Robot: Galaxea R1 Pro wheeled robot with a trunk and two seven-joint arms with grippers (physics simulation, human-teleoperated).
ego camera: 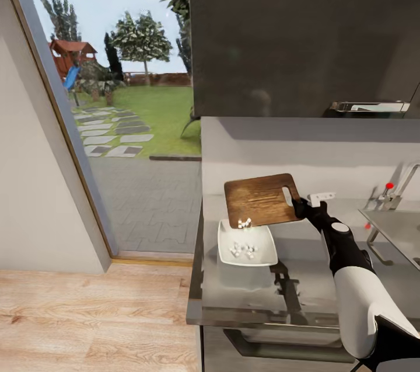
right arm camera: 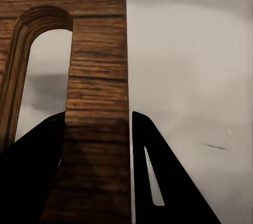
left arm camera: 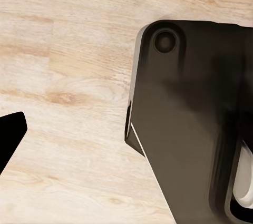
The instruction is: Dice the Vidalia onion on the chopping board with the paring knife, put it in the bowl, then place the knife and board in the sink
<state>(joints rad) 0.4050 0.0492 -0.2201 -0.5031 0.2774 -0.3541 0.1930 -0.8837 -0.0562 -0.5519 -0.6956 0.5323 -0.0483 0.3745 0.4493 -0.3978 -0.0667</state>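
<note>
The chopping board point(ego camera: 261, 199) is showing brown wood with dark streaked grain and a dull, slightly rough look, its grain reading clearly between the matt black fingers point(right arm camera: 163, 182) of the right tool point(right arm camera: 97, 171). The bench point(ego camera: 303, 278) is looking like smooth glossy grey slab, mirroring the arm's shadow, while the bowl point(ego camera: 226, 246) is appearing as plain smooth white ware. The floor point(ego camera: 87, 319) is showing pale wood planks with a soft sheen, and the tap point(ego camera: 392, 194) is gleaming like polished metal.
</note>
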